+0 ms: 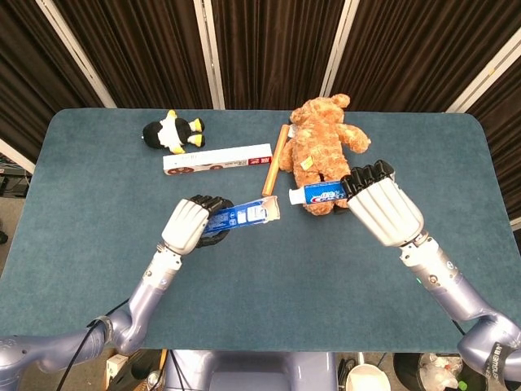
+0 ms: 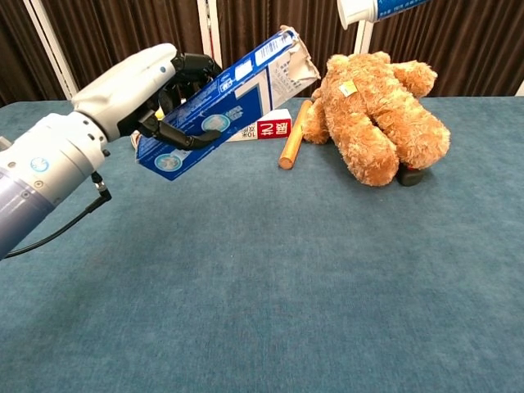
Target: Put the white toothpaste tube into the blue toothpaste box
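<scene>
My left hand (image 1: pixel 187 225) (image 2: pixel 139 88) grips the blue toothpaste box (image 1: pixel 242 217) (image 2: pixel 225 102) in the air, its open flap end pointing right towards the tube. My right hand (image 1: pixel 379 202) holds the white toothpaste tube (image 1: pixel 318 194) (image 2: pixel 378 8) level, cap end pointing left at the box opening. A small gap separates the cap from the box mouth. In the chest view only the tube's cap end shows at the top edge; the right hand itself is out of that frame.
A brown teddy bear (image 1: pixel 321 148) (image 2: pixel 375 123) lies under the tube. A wooden stick (image 1: pixel 273 161) (image 2: pixel 292 146) and a long white-and-red box (image 1: pixel 216 159) lie behind, with a penguin plush (image 1: pixel 173 132) at the back left.
</scene>
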